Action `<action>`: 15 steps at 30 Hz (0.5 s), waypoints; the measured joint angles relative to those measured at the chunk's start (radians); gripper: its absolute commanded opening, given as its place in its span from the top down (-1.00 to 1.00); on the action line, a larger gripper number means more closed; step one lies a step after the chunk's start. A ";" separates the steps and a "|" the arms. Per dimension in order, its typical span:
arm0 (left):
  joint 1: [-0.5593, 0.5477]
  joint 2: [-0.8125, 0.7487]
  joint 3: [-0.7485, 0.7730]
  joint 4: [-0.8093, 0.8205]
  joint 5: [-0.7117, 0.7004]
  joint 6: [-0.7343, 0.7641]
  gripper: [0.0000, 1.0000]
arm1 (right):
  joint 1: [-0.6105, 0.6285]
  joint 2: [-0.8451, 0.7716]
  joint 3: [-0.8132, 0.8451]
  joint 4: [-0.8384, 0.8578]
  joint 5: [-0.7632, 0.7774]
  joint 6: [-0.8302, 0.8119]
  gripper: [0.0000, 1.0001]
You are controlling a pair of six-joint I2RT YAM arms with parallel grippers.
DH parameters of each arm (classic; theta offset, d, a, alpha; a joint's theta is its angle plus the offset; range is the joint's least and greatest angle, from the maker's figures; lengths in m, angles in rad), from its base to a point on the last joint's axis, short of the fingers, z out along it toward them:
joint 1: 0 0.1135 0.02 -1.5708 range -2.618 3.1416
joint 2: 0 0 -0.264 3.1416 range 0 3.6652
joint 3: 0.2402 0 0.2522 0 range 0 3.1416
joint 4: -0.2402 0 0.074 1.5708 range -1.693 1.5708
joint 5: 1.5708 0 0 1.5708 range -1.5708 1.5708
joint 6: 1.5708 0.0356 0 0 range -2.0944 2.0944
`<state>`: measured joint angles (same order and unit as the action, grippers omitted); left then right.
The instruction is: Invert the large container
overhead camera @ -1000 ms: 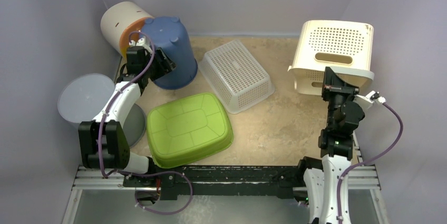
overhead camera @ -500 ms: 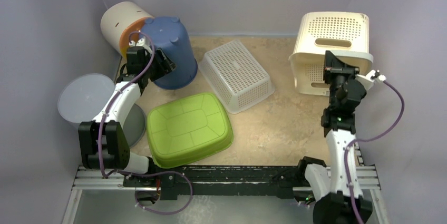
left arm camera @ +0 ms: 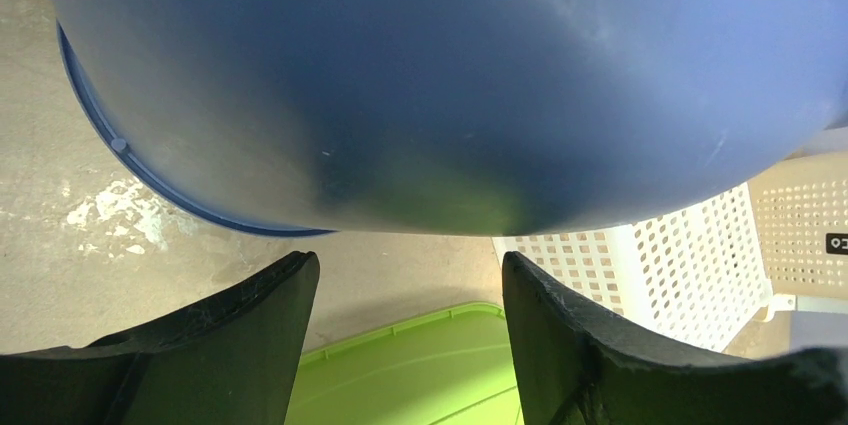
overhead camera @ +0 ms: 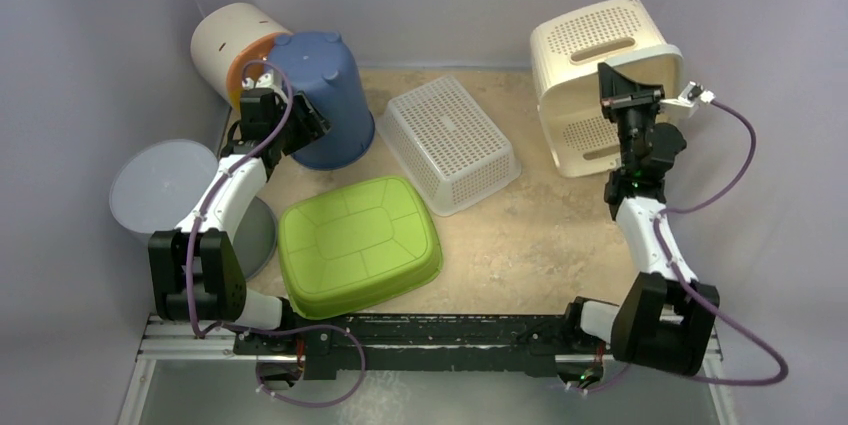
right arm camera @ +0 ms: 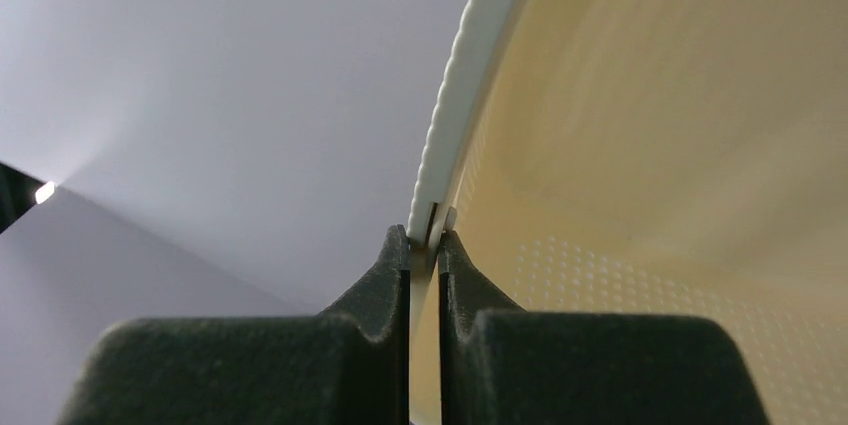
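Observation:
The large cream perforated container [overhead camera: 592,70] is lifted and tilted at the back right, its handle slot facing up. My right gripper [overhead camera: 628,110] is shut on its rim, which runs up between the pads in the right wrist view [right arm camera: 445,155]. My left gripper [overhead camera: 312,123] is open and empty beside the upturned blue bucket [overhead camera: 322,95], whose wall fills the left wrist view [left arm camera: 440,75] just above the fingertips.
A white mesh basket [overhead camera: 450,143] lies upside down mid-table. A green tub [overhead camera: 358,243] lies upside down in front. A white and orange cylinder [overhead camera: 232,45] leans at the back left. A grey bin [overhead camera: 165,190] is at the left edge. Walls close in on the left, back and right.
My right arm has risen and swung back and left, lifting the cream container and tipping it. The left arm has not moved.

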<state>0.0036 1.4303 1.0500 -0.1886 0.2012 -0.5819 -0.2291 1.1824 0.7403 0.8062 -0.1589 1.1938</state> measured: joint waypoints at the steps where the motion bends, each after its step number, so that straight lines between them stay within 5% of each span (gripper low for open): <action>1: 0.000 0.000 0.000 0.000 -0.002 0.000 -0.34 | 0.001 0.031 0.018 0.025 -0.021 -0.017 1.00; 9: 0.000 0.004 0.015 0.000 -0.021 -0.001 -0.34 | 0.001 0.357 0.210 0.307 -0.160 -0.032 1.00; 15: 0.000 0.010 0.039 -0.015 -0.031 0.000 -0.34 | 0.006 0.690 0.423 0.581 -0.201 0.149 1.00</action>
<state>0.0036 1.4406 1.0893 -0.2039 0.1707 -0.5816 -0.2234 1.8721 1.1629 1.3872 -0.3603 1.3426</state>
